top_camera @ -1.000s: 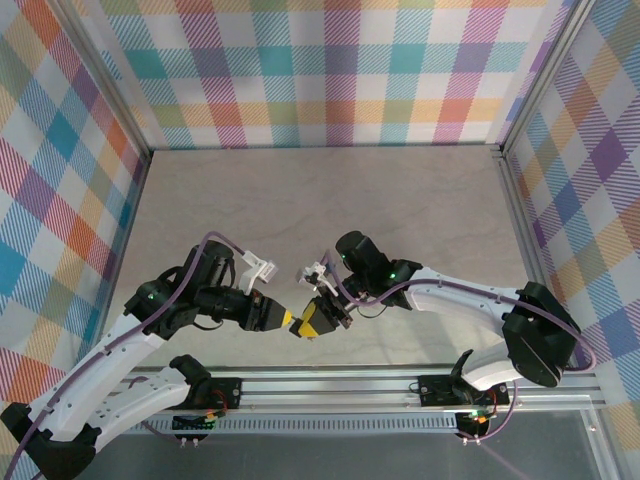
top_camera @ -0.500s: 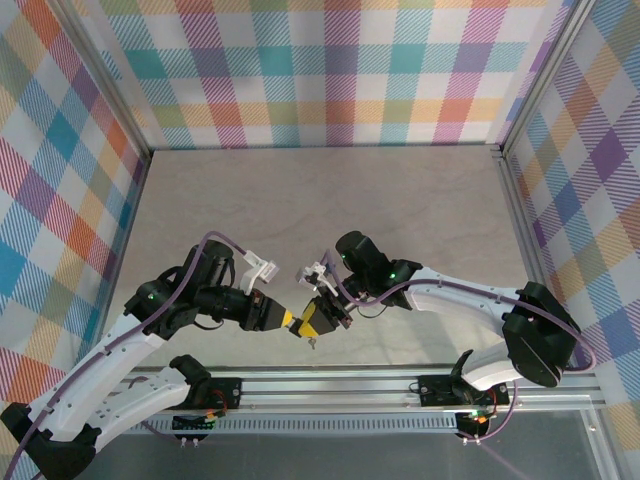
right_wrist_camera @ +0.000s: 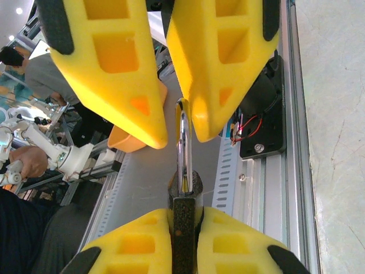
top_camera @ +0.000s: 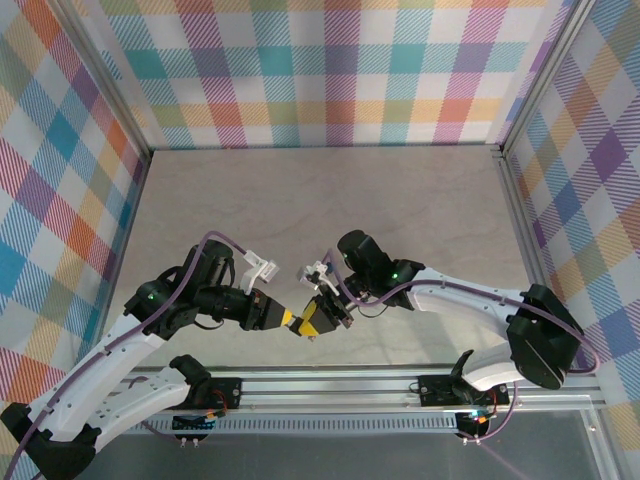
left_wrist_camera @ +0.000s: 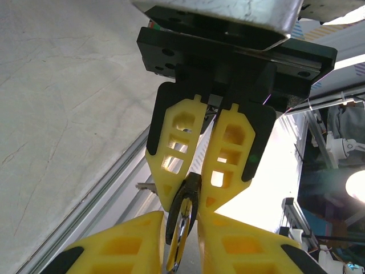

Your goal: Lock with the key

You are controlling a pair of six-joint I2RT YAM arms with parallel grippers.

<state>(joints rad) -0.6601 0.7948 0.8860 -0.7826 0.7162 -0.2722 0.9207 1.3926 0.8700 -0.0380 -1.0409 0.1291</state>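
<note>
My two grippers meet tip to tip just above the table's near edge, the left gripper (top_camera: 292,321) facing the right gripper (top_camera: 318,320). In the right wrist view the right gripper (right_wrist_camera: 183,214) is shut on a black textured lock body (right_wrist_camera: 183,234). A silver loop (right_wrist_camera: 182,148) rises from that body. The left gripper (right_wrist_camera: 179,134) straddles the loop's top, with one finger touching it and a thin gap at the other. In the left wrist view the left gripper (left_wrist_camera: 182,222) flanks that loop (left_wrist_camera: 183,225) closely. A silver key blade (left_wrist_camera: 145,186) pokes out beside the right gripper's finger (left_wrist_camera: 177,142).
The aluminium rail (top_camera: 330,385) with both arm bases runs along the near edge, right below the grippers. Bare marbled tabletop (top_camera: 320,200) stretches behind them to checked walls (top_camera: 320,70) on three sides.
The left gripper's fingers have drawn closer together around the silver loop. Both arms have stayed almost where they were.
</note>
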